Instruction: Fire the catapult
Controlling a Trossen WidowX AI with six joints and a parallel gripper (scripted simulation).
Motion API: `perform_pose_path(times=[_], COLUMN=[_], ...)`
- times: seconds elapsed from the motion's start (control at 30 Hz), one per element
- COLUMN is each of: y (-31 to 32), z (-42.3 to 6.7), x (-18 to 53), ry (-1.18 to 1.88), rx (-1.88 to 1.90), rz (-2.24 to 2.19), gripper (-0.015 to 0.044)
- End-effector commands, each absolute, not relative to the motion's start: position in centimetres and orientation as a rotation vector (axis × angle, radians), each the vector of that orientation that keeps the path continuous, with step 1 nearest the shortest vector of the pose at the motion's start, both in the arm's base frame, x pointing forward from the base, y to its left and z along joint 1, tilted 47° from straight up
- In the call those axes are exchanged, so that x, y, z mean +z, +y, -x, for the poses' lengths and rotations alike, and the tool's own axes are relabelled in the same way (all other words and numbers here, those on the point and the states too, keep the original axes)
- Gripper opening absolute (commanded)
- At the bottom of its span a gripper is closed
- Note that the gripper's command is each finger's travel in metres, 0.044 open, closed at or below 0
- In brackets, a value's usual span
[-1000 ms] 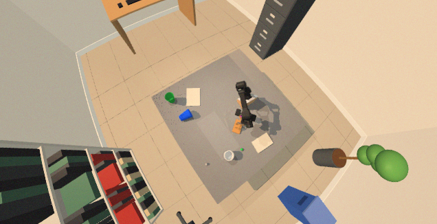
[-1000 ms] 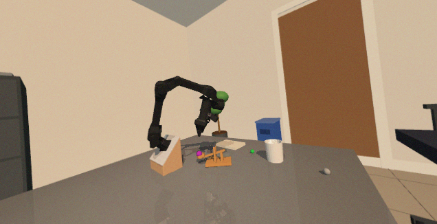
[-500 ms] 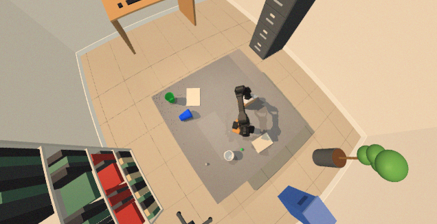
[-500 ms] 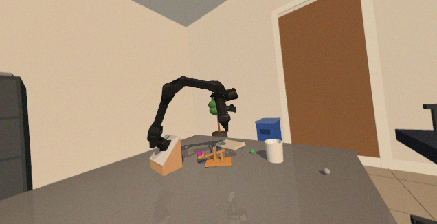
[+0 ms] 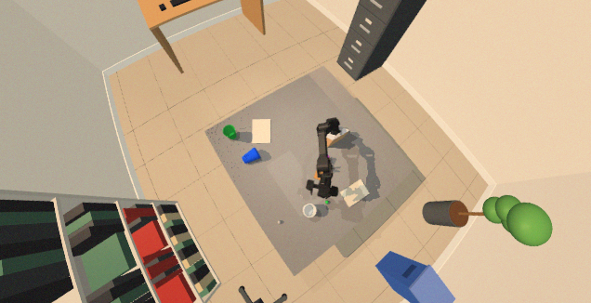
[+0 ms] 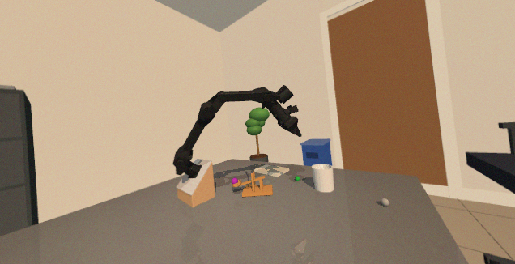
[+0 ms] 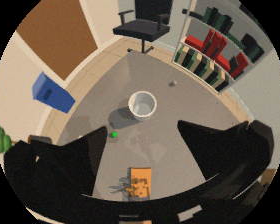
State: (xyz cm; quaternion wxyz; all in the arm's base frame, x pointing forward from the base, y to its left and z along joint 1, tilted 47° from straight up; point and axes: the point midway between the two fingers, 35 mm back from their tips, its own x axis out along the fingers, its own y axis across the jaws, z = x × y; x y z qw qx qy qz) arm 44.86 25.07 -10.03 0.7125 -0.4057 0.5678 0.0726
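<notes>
The orange catapult (image 5: pixel 318 176) (image 6: pixel 257 192) (image 7: pixel 141 175) stands on the grey table, its arm tilted down at the cup end. A magenta ball (image 6: pixel 235 180) rests in that cup; the arm mostly hides it in the top view. The white mug (image 5: pixel 309 210) (image 6: pixel 323 179) (image 7: pixel 142 104) stands upright beyond the catapult's other end, and the part of its inside that shows holds no ball. My gripper (image 5: pixel 321 191) (image 6: pixel 300 135) (image 7: pixel 143 127) is open and empty, high above the table between the catapult and the mug, touching neither.
A small green ball (image 5: pixel 326 202) (image 6: pixel 297 178) (image 7: pixel 114 134) lies near the mug, and a grey ball (image 5: pixel 280 222) (image 6: pixel 385 202) (image 7: pixel 173 83) farther out. A pale flat panel (image 5: pixel 355 193) lies beside the arm. A blue cup (image 5: pixel 251 155), green cup (image 5: pixel 229 132) and cream panel (image 5: pixel 261 131) are across the table.
</notes>
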Motion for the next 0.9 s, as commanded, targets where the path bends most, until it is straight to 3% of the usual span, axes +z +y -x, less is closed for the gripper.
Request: perform_pose_path(times=[0.0,0.6,0.87], y=[26.02,26.02,26.02], z=[-46.85,-46.85,-46.85], x=[-9.28,-9.28,-9.28], ry=[1.185,1.185,1.185], rx=[0.17,0.17,0.17], rz=[0.906,0.906,0.906], gripper=[0.044,0.044,0.023])
